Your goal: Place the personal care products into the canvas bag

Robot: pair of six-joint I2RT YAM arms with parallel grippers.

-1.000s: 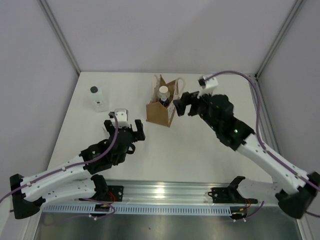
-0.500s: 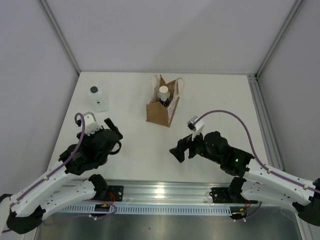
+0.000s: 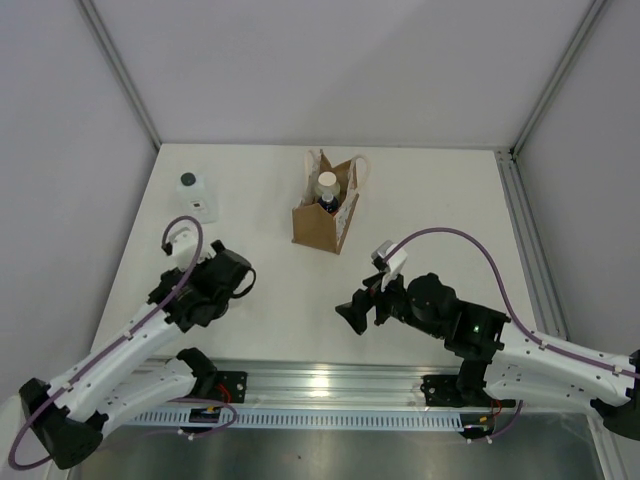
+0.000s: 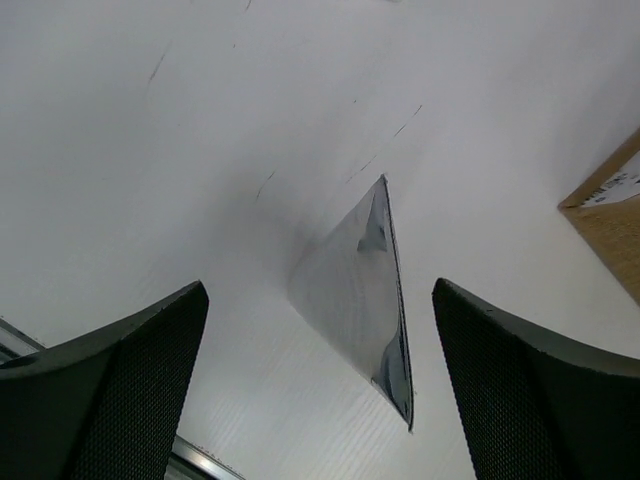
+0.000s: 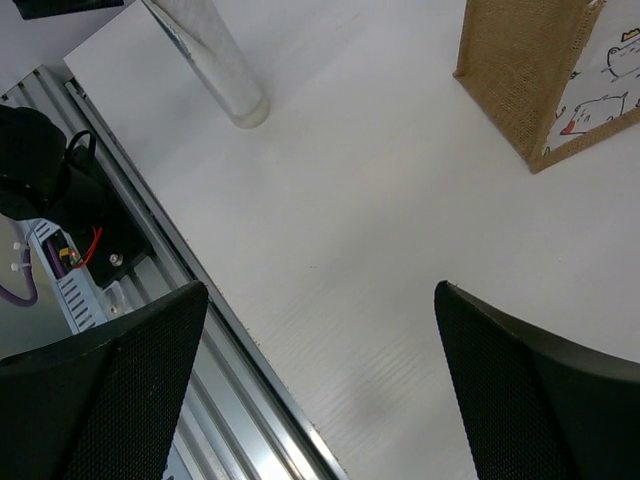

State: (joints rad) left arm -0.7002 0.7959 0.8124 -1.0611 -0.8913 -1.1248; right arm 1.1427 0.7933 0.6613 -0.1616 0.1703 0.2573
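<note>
The canvas bag (image 3: 318, 226) stands upright at the back middle of the table. A cream-white bottle top (image 3: 327, 182) shows in its mouth, with something dark blue (image 3: 326, 203) just in front of it. The clear squarish bottle (image 3: 198, 204) with a dark cap stands alone at the back left. My left gripper (image 3: 243, 277) hangs open and empty over the table, in front of the clear bottle. My right gripper (image 3: 351, 311) is open and empty, low over the table in front of the bag. The right wrist view has the bag (image 5: 520, 70) at its top right; the left wrist view catches a bag corner (image 4: 612, 222).
A metal rail (image 3: 330, 385) runs along the near edge of the table, also seen in the right wrist view (image 5: 150, 330). A white tube stands on the table ahead of the right gripper. Enclosure walls and posts close in the back and sides.
The right arm has drawn back from the bag to the near middle of the table, its jaws wider. The left arm has pulled back left and turned. The bottles and bag have not moved.
</note>
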